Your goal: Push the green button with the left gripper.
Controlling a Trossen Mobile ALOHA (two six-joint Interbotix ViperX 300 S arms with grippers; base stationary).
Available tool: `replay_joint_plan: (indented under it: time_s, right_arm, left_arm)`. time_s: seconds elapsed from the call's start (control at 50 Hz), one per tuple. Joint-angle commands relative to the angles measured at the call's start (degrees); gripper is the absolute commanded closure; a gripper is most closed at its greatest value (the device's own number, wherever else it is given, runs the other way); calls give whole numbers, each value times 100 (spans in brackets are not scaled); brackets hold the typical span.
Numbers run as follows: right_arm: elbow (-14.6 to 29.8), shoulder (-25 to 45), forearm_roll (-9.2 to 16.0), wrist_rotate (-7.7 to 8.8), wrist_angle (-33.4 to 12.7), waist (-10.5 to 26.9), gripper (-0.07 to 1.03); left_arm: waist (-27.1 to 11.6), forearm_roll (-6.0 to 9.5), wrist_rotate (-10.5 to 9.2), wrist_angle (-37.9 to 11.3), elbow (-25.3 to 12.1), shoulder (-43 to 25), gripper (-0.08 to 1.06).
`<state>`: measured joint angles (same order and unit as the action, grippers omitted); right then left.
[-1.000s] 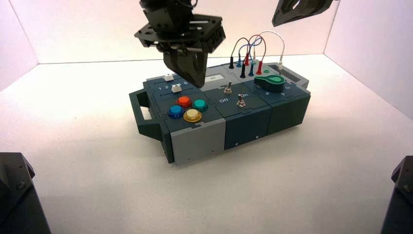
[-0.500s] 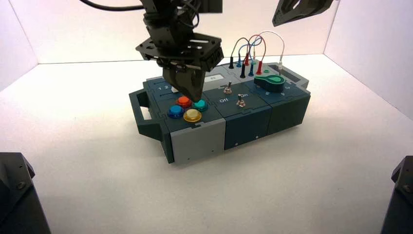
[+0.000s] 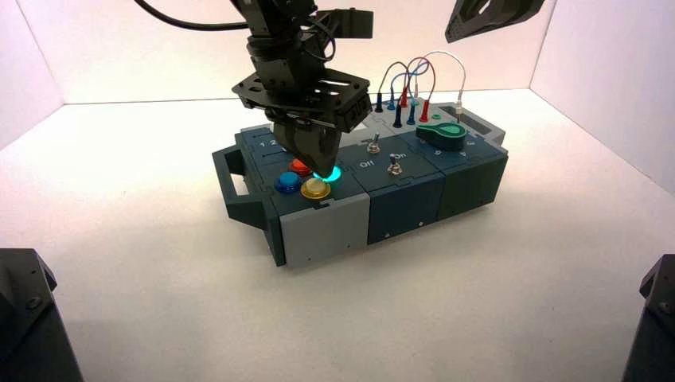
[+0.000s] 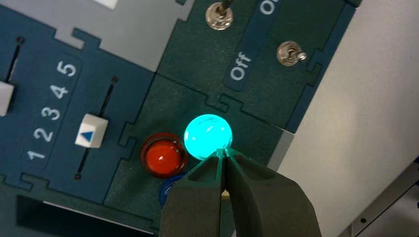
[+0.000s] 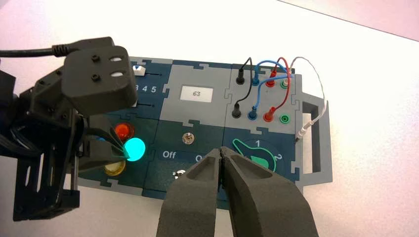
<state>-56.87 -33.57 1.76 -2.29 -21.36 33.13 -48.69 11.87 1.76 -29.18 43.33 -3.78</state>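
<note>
Teal-green light glows from the green button (image 4: 208, 136), touched by the clenched left hand (image 4: 225, 154); the red button (image 4: 163, 154) sits at its 9 o'clock. Right hand (image 5: 221, 154), also clenched, hovers above.

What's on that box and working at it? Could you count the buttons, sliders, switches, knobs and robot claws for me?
Push buttons: 4 (red button, green button lit, blue button, yellow button)
Sliders: 2
Toggle switches: 2
Knob: 1
Grippers: 2 (left gripper on the green button, right gripper idle above the box)
Total: 11
</note>
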Motion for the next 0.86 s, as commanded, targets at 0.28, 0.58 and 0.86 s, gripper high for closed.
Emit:
replay_joint_plan:
  time_s: [0.28, 0.58, 0.86]
  right_arm:
    - [62, -53, -9, -18, 26, -26, 98]
    - [79, -70, 0, -26, -35, -35, 98]
    - [88, -79, -9, -26, -26, -26, 98]
  left_arm:
    - [35, -44, 26, 9, -62, 158, 101]
    - [62, -105, 26, -536, -352, 984, 101]
    - [70, -167, 26, -703, -413, 1178, 101]
